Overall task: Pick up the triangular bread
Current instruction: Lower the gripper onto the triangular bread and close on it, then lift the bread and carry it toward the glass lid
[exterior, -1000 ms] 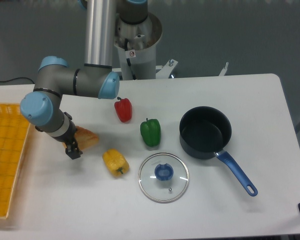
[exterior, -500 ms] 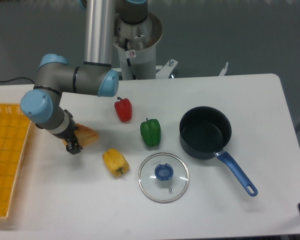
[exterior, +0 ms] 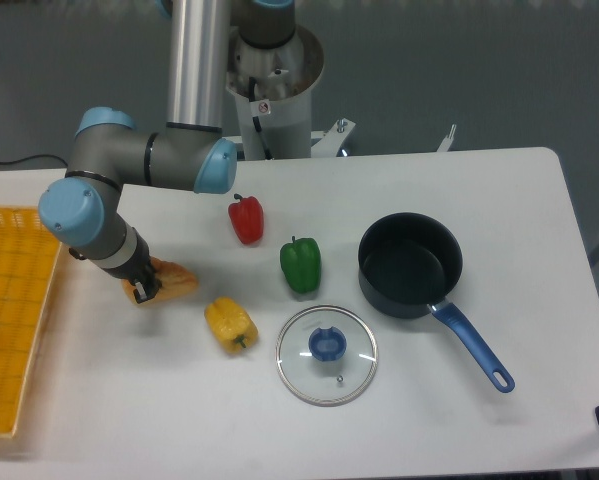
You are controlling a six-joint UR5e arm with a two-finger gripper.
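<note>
Arm: folded low over the left part of the desk (exterior: pixel 459 190), elbow joints bent, wrist pointing down toward the desk surface.
Tool (exterior: pixel 144 291): dark fingers at the left end of the triangular bread (exterior: pixel 169 282), touching it; how far apart they stand cannot be told, nor whether they grip it.
Triangular bread: lies flat on the desk, just right of the yellow tray (exterior: pixel 14 330), up-left of the yellow pepper (exterior: pixel 230 324).
Elsewhere: red pepper (exterior: pixel 246 219), green pepper (exterior: pixel 301 264), dark pot (exterior: pixel 411 265), glass lid (exterior: pixel 327 353).

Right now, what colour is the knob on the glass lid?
Blue: the knob sits at the centre of the clear glass lid, seen in the fixed camera view.
</note>
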